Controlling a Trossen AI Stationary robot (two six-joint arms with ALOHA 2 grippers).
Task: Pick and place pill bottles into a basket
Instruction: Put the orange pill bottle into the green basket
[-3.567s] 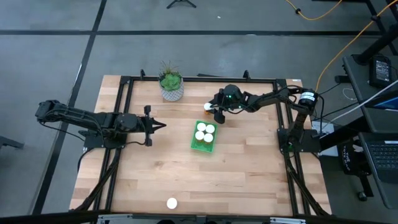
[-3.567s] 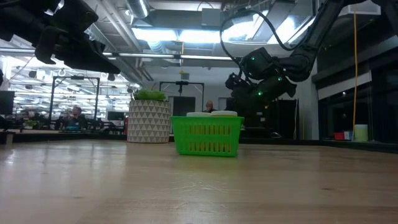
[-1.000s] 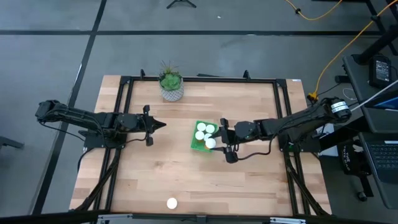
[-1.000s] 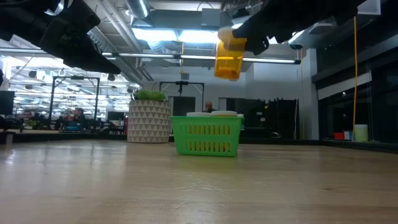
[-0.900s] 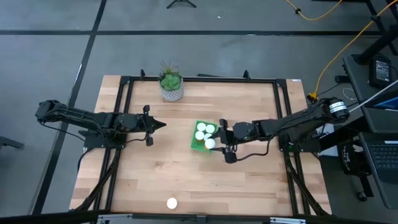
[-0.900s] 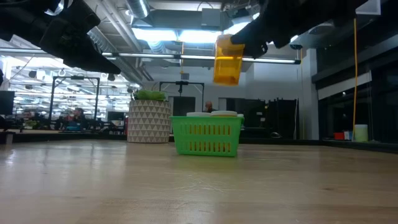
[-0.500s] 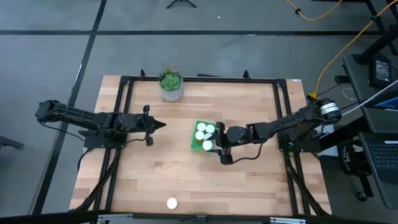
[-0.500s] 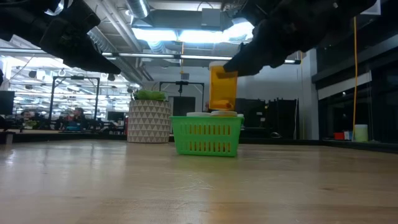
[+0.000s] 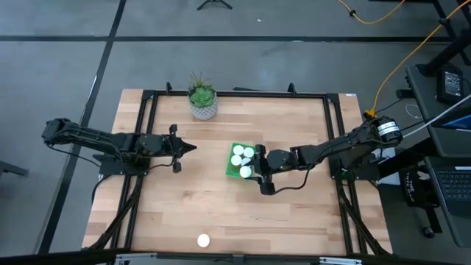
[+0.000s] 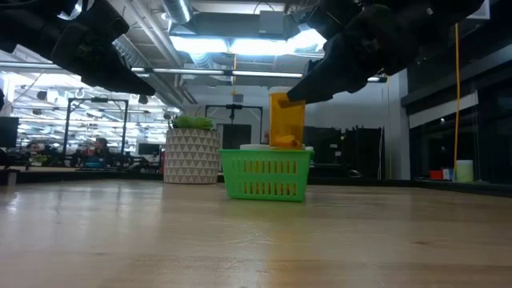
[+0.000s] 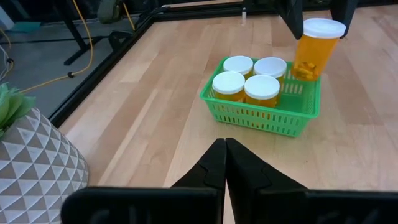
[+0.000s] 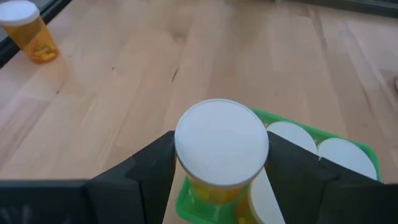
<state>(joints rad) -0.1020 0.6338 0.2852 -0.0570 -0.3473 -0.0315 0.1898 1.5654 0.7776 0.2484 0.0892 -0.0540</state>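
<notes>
Lone bottle: one pill bottle point(image 9: 203, 240) stands by itself near the front edge of the desk point(image 9: 294, 213), well apart from everything else — the right wrist view also catches it point(image 12: 29, 32).
Basket: the green basket point(image 9: 230, 173) sits around the middle of the desk; four white-capped pill bottles point(image 11: 244, 79) stand upright inside it, filling one end.
Right tool: the right tool point(image 9: 257, 170) hangs over the basket's free end, clenched on a fifth bottle.
Held bottle: upright, cap up, pinched on both sides by the fingers point(image 12: 147, 167); its base point(image 10: 286, 134) dips to about the basket rim, right beside the four — whether it touches the basket floor cannot be told.
Left tool: the left tool point(image 9: 190, 149) waits above the desk's left side, clenched on nothing, its tips pressed together and pointing toward the basket.
Plant pot: a white patterned pot point(image 9: 203, 109) with a green plant stands near the far edge, beyond the basket.
</notes>
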